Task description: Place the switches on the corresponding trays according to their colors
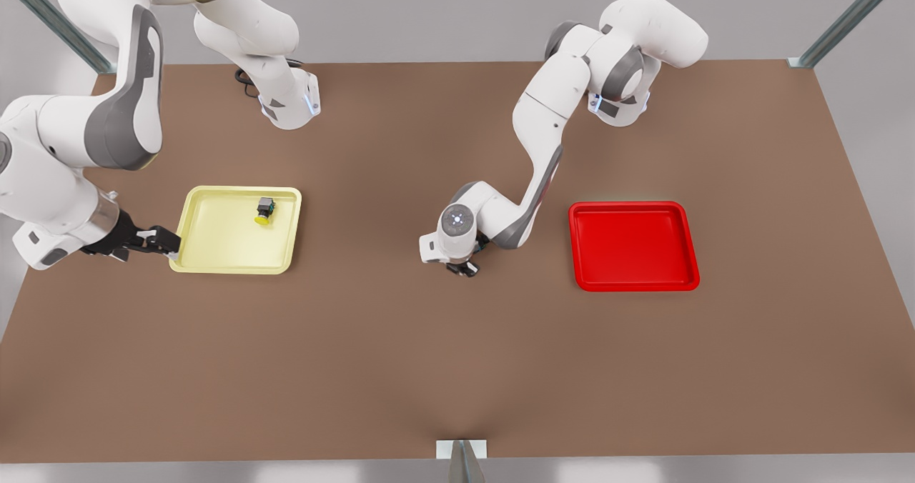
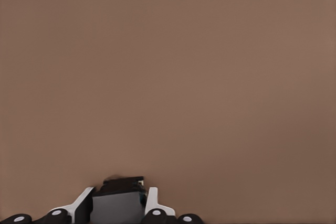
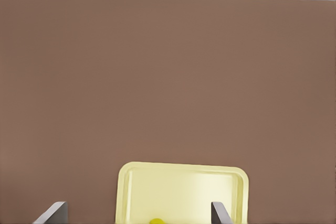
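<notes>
Table (image 1: 400,369): brown top, carries everything I list below.

Red tray (image 1: 633,246): I see it flat on the table toward the front view's right, nothing inside it.

Yellow tray (image 1: 236,230): flat on the table toward the front view's left; in my right wrist view (image 3: 182,190) it lies straight ahead of that arm's fingers.

Right gripper (image 1: 166,244): I find it at the yellow tray's outer edge, on the front view's left, tilted in toward the tray. Its two fingers (image 3: 52,213) stand wide apart, one left of the tray and the other over the tray's right part in the wrist view, with nothing between them.

Left gripper (image 1: 466,269): low over the bare table between the two trays, nearer the middle of the table than the red tray. In my left wrist view (image 2: 116,211) the fingers are closed onto the sides of a dark grey boxy switch (image 2: 117,203). I cannot tell its cap colour from here.

Yellow switch (image 1: 265,211): inside the yellow tray, near its far right corner in the front view, lying on its side with the cap (image 3: 156,221) pointing toward the near edge.
</notes>
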Motion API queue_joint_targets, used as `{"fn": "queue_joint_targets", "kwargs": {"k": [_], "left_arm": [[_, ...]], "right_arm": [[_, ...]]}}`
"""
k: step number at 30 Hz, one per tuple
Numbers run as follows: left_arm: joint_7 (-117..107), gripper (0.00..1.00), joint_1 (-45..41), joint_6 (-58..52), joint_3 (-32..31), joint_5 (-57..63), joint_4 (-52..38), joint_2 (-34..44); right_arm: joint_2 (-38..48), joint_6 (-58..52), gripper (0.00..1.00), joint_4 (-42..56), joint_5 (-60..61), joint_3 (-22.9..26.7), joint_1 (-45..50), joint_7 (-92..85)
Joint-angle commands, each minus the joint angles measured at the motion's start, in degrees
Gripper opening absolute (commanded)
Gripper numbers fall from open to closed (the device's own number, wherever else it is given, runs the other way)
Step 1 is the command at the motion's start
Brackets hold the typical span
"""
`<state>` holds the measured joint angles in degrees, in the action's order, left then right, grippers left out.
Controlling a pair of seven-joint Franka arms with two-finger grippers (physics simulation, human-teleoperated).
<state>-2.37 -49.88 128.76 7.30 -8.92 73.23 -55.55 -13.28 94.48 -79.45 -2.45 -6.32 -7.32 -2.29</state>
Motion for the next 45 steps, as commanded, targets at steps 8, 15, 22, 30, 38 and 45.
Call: {"fn": "queue_joint_targets", "kwargs": {"k": [8, 15, 22, 30, 38, 45], "left_arm": [[-0.53, 0.55, -0.05, 0.00, 0.00, 0.04, -0.02, 0.09], [-0.53, 0.50, -0.05, 0.00, 0.00, 0.04, -0.02, 0.09], [-0.79, 0.51, 0.04, -0.88, 0.18, 0.04, -0.02, 1.23], [2.37, 0.51, 0.57, -7.47, 5.89, 0.22, 4.46, 8.88], [21.53, 0.51, 0.57, 5.45, 15.12, -1.01, 34.43, 25.23], [32.60, 0.51, 0.39, 15.73, 20.92, -1.10, 55.96, 35.07]], "right_arm": [[0.09, -0.18, 1.00, 0.00, -0.01, 0.00, -0.07, 0.00], [0.09, -0.18, 1.00, 0.00, -0.01, 0.00, -0.15, 0.00], [0.09, -0.44, 1.00, 0.70, -0.01, 0.00, -0.15, 0.00], [0.09, -0.44, 1.00, 0.79, -0.01, 0.08, -0.24, 0.00], [0.09, -0.26, 1.00, 0.79, 0.08, 0.08, -0.15, 0.00], [0.09, -0.26, 1.00, 0.79, -0.01, 0.08, -0.15, 0.00]]}}
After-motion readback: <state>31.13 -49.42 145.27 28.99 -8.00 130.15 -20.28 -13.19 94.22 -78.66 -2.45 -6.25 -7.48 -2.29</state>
